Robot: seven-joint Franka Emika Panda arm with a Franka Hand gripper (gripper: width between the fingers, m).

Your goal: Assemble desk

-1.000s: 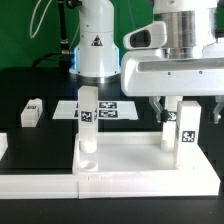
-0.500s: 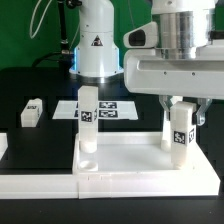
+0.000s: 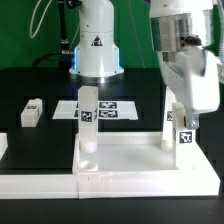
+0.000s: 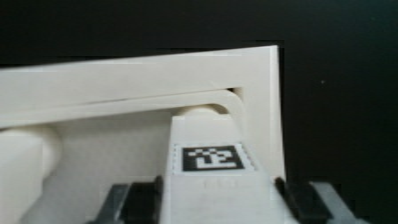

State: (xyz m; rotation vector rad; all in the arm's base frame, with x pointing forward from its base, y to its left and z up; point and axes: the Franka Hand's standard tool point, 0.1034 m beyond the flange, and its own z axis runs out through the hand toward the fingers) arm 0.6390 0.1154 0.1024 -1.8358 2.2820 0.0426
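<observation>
The gripper (image 3: 178,120) is closed on the right leg (image 3: 185,142), which stands in the desk top (image 3: 135,178). It partly hides the leg's upper end. The wrist view cuts off the fingers (image 4: 135,205).

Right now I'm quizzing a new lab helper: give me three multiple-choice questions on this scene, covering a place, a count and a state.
1. Where is the loose leg? A on the table; B inside the tray; C in the gripper.
2. How many legs stand upright in the tray? A one; B three; C four.
3. The gripper is: A open above the table; B closed on the standing leg at the exterior view's right; C gripping the tray's rim.
Answers: 1 A, it lies flat on the black surface; 2 B, one at the left and two at the right; 3 B, its jaws sit against that leg's sides.
</observation>
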